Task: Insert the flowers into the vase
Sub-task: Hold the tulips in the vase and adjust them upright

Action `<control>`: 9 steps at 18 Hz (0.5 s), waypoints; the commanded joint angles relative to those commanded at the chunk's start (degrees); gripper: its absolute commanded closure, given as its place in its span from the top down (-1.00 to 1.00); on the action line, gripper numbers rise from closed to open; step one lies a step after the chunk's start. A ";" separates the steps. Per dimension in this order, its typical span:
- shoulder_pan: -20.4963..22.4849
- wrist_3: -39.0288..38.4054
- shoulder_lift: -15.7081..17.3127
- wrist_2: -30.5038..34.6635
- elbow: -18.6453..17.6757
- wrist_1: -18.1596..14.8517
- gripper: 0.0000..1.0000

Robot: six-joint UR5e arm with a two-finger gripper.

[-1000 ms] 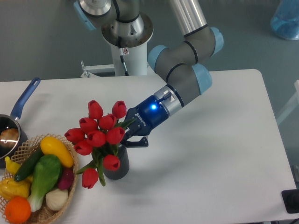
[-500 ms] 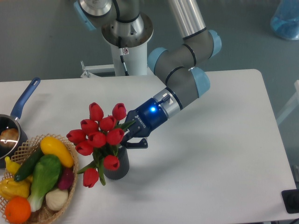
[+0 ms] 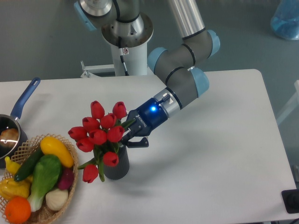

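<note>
Tulips seated in the vase, gripper close on their right.

The flowers [image 3: 99, 135], a tight bunch of red closed buds on green stems and leaves, stand with their stems down in the mouth of the vase [image 3: 117, 163], a dark ribbed cylinder near the front of the table [image 3: 219, 154]; one bud droops low on the left, toward the wicker basket [image 3: 70, 196] of vegetables. The bunch's long axis leans up and to the left, away from the gripper [image 3: 130, 135], which reaches in from the right, just above the vase's rim at stem height. Its fingers are partly hidden behind buds and leaves, so I cannot tell whether they are clamping the stems or have let go. A blue-handled saucepan [image 3: 14, 126] sits at far left.
</note>
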 joint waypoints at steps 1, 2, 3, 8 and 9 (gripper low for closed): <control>0.09 0.00 0.09 0.00 -0.09 0.00 -0.56; 0.09 0.00 0.00 0.00 -0.26 0.00 -0.56; 0.09 0.00 0.00 0.00 -0.44 0.00 -0.56; 0.35 2.28 0.00 0.00 -1.49 0.00 -0.55; 0.61 2.37 0.09 0.00 -1.67 0.00 -0.55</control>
